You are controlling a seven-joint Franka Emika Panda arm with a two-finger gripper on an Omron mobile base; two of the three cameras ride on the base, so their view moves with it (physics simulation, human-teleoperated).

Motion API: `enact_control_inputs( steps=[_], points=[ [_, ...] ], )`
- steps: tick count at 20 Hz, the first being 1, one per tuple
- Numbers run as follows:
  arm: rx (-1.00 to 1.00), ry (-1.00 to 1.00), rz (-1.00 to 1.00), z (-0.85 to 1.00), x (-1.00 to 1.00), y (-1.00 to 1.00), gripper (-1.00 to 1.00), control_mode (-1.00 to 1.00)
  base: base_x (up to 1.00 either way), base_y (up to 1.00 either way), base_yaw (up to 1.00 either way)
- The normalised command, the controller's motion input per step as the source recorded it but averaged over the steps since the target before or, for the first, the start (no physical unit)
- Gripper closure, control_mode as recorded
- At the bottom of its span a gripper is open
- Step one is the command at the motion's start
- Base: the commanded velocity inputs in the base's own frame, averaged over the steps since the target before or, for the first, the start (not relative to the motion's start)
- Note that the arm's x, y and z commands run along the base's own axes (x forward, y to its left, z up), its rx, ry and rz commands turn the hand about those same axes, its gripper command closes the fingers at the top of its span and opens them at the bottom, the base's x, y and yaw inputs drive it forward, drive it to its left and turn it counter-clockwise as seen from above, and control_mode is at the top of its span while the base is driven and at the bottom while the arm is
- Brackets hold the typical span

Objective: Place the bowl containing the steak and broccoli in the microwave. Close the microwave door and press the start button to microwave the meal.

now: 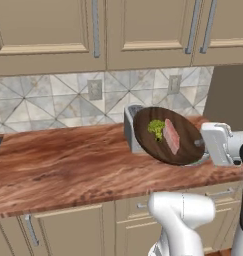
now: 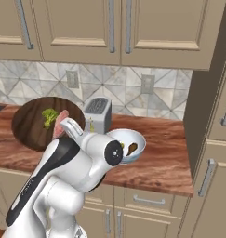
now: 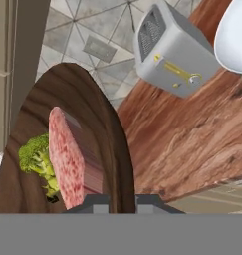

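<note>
The wide dark brown wooden bowl [image 1: 168, 135] hung tilted above the counter, its rim pinched at one edge. Inside, the pinkish-red steak [image 1: 171, 136] lay touching the yellow-green broccoli [image 1: 156, 128] floret beside it.

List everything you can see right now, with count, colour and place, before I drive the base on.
bowl: one, dark brown, tilted, lifted above the counter, rim in the gripper
steak: one, pinkish-red, in the bowl
broccoli: one, yellow-green, in the bowl beside the steak
toaster: one, grey, on the counter by the wall
small bowl: one, pale blue-white, yellow and brown contents, on the counter
counter: one, reddish wood
cabinets: beige, above and below
wall outlets: two, grey, on the tiles
gripper: one, dark tips, shut on the bowl's rim
</note>
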Motion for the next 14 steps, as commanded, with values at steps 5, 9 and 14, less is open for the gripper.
enact_control_inputs(
  steps=[5,9,14],
  points=[
    [0.00,0.00,0.00,0.00,0.00,0.00,1.00,1.00,-0.67,0.00,-0.01],
    [0.00,0.00,0.00,0.00,0.00,0.00,1.00,1.00,-0.65,0.00,-0.06],
    [0.00,0.00,0.00,0.00,0.00,0.00,1.00,1.00,-0.47,0.00,-0.28]
  ],
)
